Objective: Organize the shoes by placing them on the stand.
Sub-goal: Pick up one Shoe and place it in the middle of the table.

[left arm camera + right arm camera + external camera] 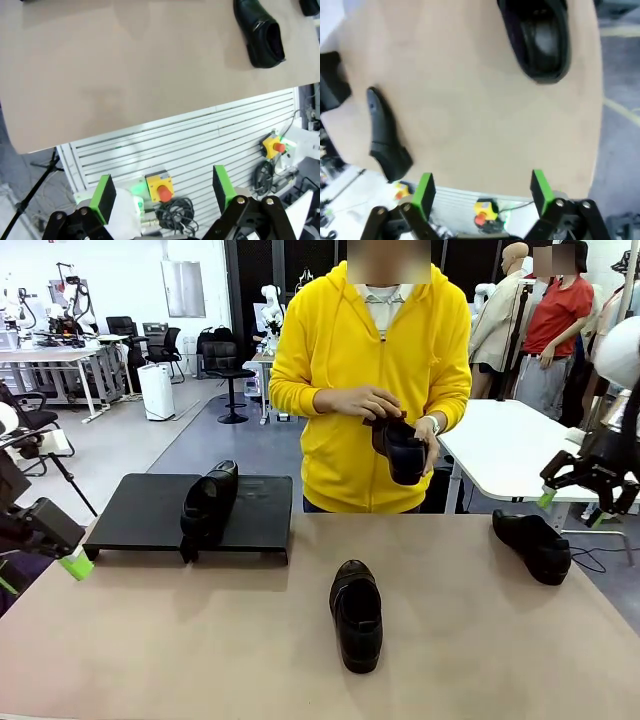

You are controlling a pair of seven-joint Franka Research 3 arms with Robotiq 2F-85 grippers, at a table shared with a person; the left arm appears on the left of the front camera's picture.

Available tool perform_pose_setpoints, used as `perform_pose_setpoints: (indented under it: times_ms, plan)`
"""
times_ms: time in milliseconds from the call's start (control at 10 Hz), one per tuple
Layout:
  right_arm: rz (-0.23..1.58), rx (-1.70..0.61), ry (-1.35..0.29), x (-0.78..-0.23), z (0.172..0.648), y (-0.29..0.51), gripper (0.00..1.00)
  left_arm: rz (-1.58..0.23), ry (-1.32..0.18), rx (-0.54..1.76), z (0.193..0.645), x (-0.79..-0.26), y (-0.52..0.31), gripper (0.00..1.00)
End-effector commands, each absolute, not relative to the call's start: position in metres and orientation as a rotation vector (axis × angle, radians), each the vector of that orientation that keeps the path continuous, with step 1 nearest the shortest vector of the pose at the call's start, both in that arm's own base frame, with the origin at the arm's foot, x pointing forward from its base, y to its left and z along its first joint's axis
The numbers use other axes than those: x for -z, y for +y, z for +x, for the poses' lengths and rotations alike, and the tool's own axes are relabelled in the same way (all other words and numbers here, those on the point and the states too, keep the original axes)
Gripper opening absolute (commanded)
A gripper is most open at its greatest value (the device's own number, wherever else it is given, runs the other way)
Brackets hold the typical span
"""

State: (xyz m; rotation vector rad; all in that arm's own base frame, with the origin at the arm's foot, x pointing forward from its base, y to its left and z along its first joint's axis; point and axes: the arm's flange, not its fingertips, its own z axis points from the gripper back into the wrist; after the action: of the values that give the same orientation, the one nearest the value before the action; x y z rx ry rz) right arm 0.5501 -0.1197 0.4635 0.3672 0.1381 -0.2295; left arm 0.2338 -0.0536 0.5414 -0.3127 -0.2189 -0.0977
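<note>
The black stand [140,508] sits at the table's far left. One black shoe [208,502] rests on its right section, partly over the front edge. A second shoe [357,615] lies mid-table, toe away from me, and also appears in the left wrist view [260,32] and the right wrist view [385,137]. A third shoe [532,544] lies at the right edge, just below my open right gripper [571,507]; it fills the top of the right wrist view [537,40]. The person holds another shoe [400,448] in both hands. My left gripper [70,562] hovers open off the table's left side.
The beige table [480,640] has free room between the shoes. In the left wrist view the gripper [162,192] hangs past the table edge [150,117], over a white slatted panel [200,145] with red buttons and cables. A white table [510,445] stands behind on the right.
</note>
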Motion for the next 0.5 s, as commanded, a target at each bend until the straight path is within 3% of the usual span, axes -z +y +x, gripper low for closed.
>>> perform_pose_setpoints:
  times_ms: [0, 400]
  plan:
    - [0.255, 0.205, 0.259, -0.468, 0.589, -0.122, 1.0, -0.324, -0.225, 0.112, 0.236, -0.542, -0.051, 1.0]
    - [0.173, 0.195, 0.397, -0.438, 0.627, -0.106, 1.0, -0.324, -0.225, 0.112, 0.236, -0.542, -0.051, 1.0]
